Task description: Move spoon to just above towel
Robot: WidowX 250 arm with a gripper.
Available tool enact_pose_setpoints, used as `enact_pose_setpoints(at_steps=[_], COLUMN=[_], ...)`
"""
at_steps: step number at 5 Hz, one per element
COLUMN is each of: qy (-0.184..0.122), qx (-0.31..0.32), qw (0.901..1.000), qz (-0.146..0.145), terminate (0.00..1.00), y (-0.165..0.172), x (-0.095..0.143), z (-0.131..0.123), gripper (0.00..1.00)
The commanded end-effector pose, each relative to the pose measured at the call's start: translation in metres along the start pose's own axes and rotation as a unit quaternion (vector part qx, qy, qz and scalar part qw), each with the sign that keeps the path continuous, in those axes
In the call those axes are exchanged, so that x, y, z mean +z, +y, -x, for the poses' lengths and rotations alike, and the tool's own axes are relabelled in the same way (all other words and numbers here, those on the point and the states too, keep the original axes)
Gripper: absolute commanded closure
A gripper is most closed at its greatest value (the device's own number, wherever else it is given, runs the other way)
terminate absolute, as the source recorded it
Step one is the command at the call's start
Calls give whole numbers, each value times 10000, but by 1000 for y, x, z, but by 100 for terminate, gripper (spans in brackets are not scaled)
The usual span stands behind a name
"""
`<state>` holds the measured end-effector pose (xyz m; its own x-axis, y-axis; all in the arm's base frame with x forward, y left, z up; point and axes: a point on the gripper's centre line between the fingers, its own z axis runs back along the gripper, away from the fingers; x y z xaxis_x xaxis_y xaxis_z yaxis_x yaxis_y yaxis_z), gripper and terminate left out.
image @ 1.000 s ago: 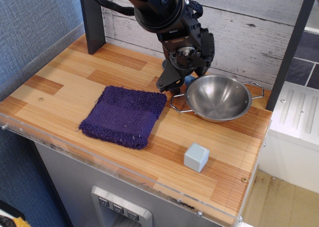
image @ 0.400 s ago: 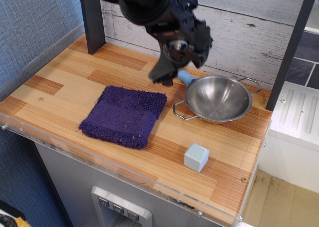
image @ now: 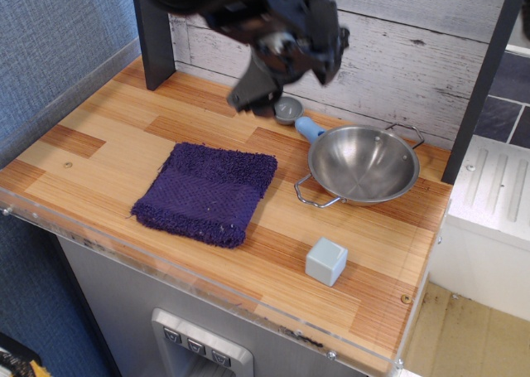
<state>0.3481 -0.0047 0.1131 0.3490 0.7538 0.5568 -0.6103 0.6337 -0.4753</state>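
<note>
**Black gripper above a grounded spoon: hazards and free room**

Black, blurred gripper [image: 255,97] hangs over the back of the wooden counter [image: 99,145], its tips just left of the small toy spoon with round grey bowl and thick light-blue handle [image: 296,118]. Whether the jaws are parted or closed cannot be told from the blur; nothing appears to be held between them. The spoon lies on the counter near the white plank back wall [image: 414,54], its grey bowl toward the gripper and its blue handle touching, or almost touching, the rim of the large steel two-handled bowl [image: 363,161].

Risks, as a judgement: a descent offset to the left would push the spoon instead of clasping it, driving the handle against the steel bowl and shifting both. A grasp on the round grey end may slip, since it offers little flat surface. Approaching too low from the rear could bring the wrist against the wall.

Open room: the dark purple, fuzzy square towel [image: 207,190] lies well forward of the spoon, with bare wood between them; that strip just behind the towel's far edge looks to be the destination and is unobstructed. The dark post [image: 153,33] stands at the back left, well apart. A pale grey-blue cube [image: 325,261] sits near the front edge, clear of the path.
</note>
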Motion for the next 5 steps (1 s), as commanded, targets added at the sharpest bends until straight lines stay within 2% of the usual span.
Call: enact_pose_setpoints(at_steps=[1, 4, 5], qy=[-189, -189, -189], qx=[-110, -110, -110], qw=[9995, 9995, 9995], qz=[238, 238, 238], terminate=[0, 0, 100], y=[7, 7, 7], x=[46, 46, 46], z=[-18, -18, -18], gripper=[0, 0, 0])
